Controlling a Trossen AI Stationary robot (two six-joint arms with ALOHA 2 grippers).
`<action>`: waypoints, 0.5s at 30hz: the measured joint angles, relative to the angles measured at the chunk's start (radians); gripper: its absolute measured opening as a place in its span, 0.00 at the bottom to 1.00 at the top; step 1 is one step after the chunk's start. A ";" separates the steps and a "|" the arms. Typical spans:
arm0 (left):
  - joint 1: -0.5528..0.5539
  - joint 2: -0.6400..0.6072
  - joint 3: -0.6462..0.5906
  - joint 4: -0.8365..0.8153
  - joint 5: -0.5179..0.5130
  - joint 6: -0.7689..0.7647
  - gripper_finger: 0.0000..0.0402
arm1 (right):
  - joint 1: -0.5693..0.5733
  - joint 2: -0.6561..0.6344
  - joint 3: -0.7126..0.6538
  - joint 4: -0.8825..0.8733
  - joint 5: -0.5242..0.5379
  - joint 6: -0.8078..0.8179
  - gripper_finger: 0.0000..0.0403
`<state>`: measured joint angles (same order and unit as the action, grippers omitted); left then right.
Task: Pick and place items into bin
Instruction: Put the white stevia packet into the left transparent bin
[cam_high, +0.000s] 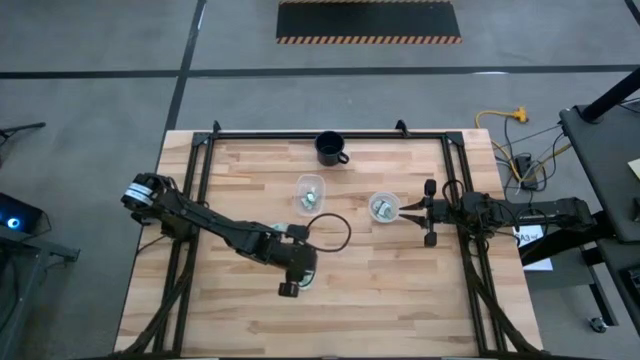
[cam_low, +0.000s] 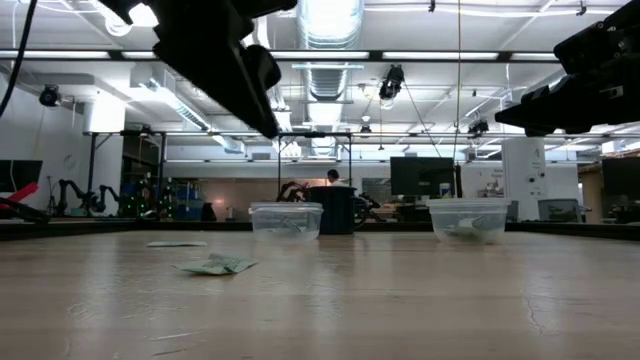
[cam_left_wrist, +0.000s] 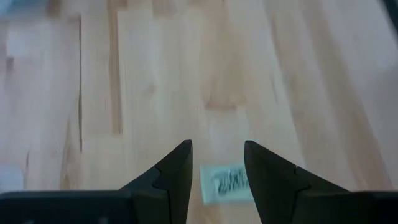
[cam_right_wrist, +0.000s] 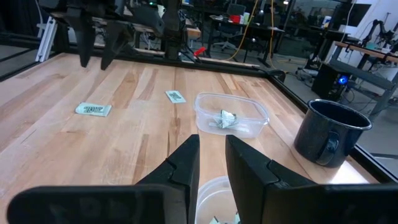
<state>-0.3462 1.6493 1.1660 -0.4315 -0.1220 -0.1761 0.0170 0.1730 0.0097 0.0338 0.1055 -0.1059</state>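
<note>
The left tool (cam_left_wrist: 217, 163) hangs above the bare wood of the tabletop (cam_left_wrist: 155, 74) with its two dark fingers apart, and a pale green and white packet (cam_left_wrist: 226, 183) lies flat on the boards right below the gap between them. Nothing is held. In the right wrist view the same packet (cam_right_wrist: 93, 109) lies under the left arm's fingers, and a second packet (cam_right_wrist: 175, 96) rests nearby, apart from the first, beside the farther clear cup (cam_right_wrist: 231, 114), which already holds a crumpled packet.

The step in hand looks like the descent onto the packet. Because it is thin and flat, the pick will likely go best if the left tool comes straight down until its fingertips meet the wood on either side, keeping the packet centred in the gap, then closes slowly so the edges buckle up into the grip rather than sliding out. A tilt or an off-centre approach could push the packet along the smooth boards.

The right tool (cam_right_wrist: 211, 163) waits over the nearer clear cup (cam_high: 384, 207) at the right side, its fingers a narrow gap apart and empty. A dark mug (cam_high: 331, 148) stands at the far edge; the left arm's carry should pass clear of it.
</note>
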 joint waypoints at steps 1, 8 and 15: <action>0.000 0.000 0.000 0.021 0.000 0.003 0.32 | 0.000 0.000 0.000 0.000 0.000 0.000 0.17; 0.000 0.000 0.000 0.224 0.000 0.000 0.32 | 0.000 0.000 0.000 0.000 0.000 0.000 0.17; 0.007 -0.004 0.017 0.383 -0.015 0.107 0.32 | 0.000 0.000 0.000 0.000 0.000 0.000 0.17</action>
<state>-0.3393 1.6449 1.1831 -0.0482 -0.1371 -0.0688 0.0170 0.1728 0.0097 0.0338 0.1051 -0.1059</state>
